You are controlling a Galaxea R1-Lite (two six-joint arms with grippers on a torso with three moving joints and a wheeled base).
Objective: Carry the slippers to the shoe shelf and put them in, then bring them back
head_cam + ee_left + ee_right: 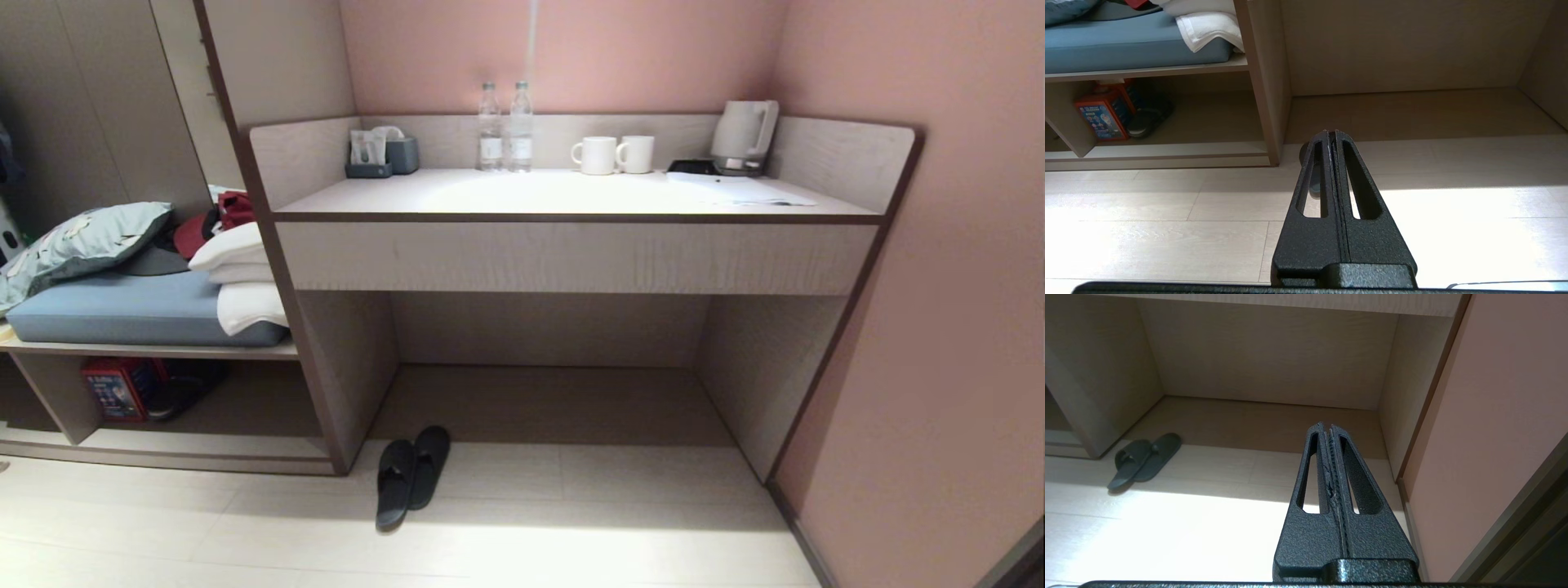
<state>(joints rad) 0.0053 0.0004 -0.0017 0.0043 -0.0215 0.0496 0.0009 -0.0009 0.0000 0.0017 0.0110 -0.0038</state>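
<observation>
Head view: we find the dark charcoal fabric slippers (412, 474) side by side on the pale floor (571, 523).
Left gripper (1331, 132) and right gripper (1324, 424) both pressed closed, empty, clear of them.

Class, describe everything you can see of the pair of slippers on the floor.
The slippers are a dark charcoal pair, flat with thin soles, rounded toes and what looks like soft fabric. They lie side by side, touching and slightly staggered, toes pointing toward the desk recess. They rest on the pale floor in front of the desk's left side panel. Neither gripper touches them.
</observation>
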